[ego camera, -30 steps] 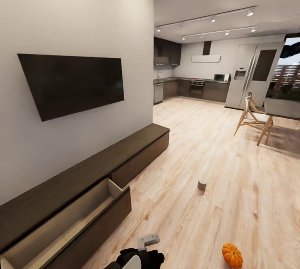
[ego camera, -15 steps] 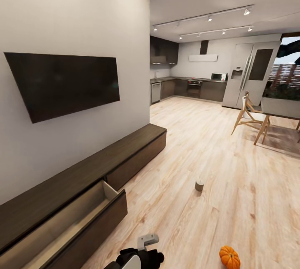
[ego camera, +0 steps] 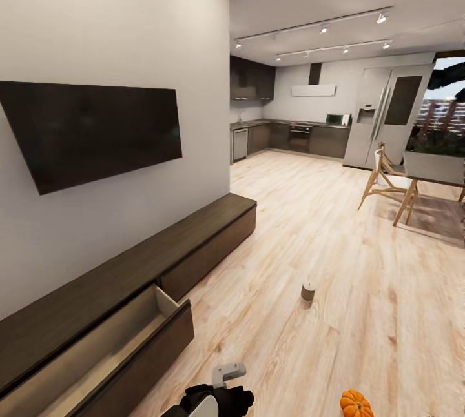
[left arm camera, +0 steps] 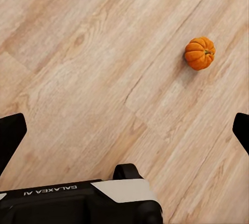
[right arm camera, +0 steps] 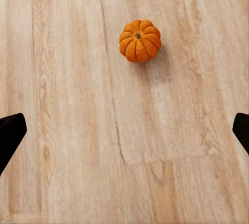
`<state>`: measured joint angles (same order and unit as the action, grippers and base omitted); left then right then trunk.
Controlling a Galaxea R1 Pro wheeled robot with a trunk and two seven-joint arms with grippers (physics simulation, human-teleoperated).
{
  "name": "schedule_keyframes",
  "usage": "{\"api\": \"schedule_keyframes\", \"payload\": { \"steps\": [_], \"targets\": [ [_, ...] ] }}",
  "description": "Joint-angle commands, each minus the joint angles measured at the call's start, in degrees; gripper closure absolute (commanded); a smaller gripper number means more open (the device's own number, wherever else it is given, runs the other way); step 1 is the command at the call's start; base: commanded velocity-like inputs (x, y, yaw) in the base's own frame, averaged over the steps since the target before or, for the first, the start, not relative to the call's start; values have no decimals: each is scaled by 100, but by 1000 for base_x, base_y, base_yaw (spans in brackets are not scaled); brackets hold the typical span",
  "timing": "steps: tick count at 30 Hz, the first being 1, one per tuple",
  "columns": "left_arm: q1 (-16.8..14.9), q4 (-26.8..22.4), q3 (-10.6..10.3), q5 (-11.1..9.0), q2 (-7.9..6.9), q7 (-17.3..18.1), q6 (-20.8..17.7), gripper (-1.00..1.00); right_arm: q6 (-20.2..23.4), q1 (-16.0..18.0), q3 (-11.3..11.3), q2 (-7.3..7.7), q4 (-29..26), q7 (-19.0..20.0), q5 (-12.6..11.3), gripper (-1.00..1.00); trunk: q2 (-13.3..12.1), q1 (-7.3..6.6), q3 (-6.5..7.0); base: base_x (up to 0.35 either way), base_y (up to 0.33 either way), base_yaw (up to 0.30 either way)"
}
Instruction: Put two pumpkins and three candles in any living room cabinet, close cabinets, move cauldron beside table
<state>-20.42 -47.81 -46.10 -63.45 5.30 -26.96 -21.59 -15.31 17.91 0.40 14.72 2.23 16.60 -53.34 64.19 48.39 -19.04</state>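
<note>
"GALAXEA AI" is printed in white on the black robot body [left arm camera: 78, 203] in the left wrist view; that is the only writing I can read.

The left end effector [left arm camera: 124, 130] hangs over the wooden floor [ego camera: 336, 243] with its two dark fingertips [left arm camera: 10, 135] set wide apart and nothing between them. The right end effector [right arm camera: 124, 133] is the same: tips at the far edges of its view, spread wide, empty, bare planks underneath.

One pumpkin [ego camera: 356, 403] sits on the floor at the lower right of the head view, cut off by the bottom edge. It lies upright on the planks in the right wrist view [right arm camera: 140, 40], stem up, well ahead of the fingers. A pumpkin [left arm camera: 199, 53] also shows in the left wrist view, lying on the boards. A candle [ego camera: 308, 290] stands alone on the floor further out, well apart from the pumpkin.

The cabinet [ego camera: 129, 275] runs along the wall under the television [ego camera: 97, 130], its nearest drawer [ego camera: 110, 346] pulled open with the pale inside showing.

Compared with a second ago, the whole head picture has slid left and down, so the camera has moved: the pumpkin now sits lower and is partly cropped, and the television reaches the left edge.
</note>
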Motion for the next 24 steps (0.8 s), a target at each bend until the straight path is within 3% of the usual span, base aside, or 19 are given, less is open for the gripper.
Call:
{"api": "schedule_keyframes", "payload": {
  "steps": [1, 8, 14, 19, 24],
  "targets": [
    [-6, -9, -12, -44, -3, -46, 1, -100, -19, 10, 4, -1, 24, 47, -36, -100, 4, 1, -6, 77, 9, -171],
    [-6, -5, 1, -52, -8, -71, 46, -100, -19, 10, -5, 3, 24, 42, -36, -100, 4, 1, 2, 22, 89, -176],
    [-6, 146, 121, -68, -26, -179, 309, -100, -32, 10, -5, -2, 24, 41, -36, -100, 4, 1, 2, 1, 11, -19],
    [-21, 402, 318, -70, -10, -512, 561, -100, -38, 10, -2, -1, 24, 43, -36, -100, 4, 1, 2, 0, 1, -2],
    [-32, 623, 361, -73, 2, -612, 705, -100, -34, 10, -5, 7, 24, 44, -36, -100, 4, 1, 2, 0, 0, 0]
  ]
}}
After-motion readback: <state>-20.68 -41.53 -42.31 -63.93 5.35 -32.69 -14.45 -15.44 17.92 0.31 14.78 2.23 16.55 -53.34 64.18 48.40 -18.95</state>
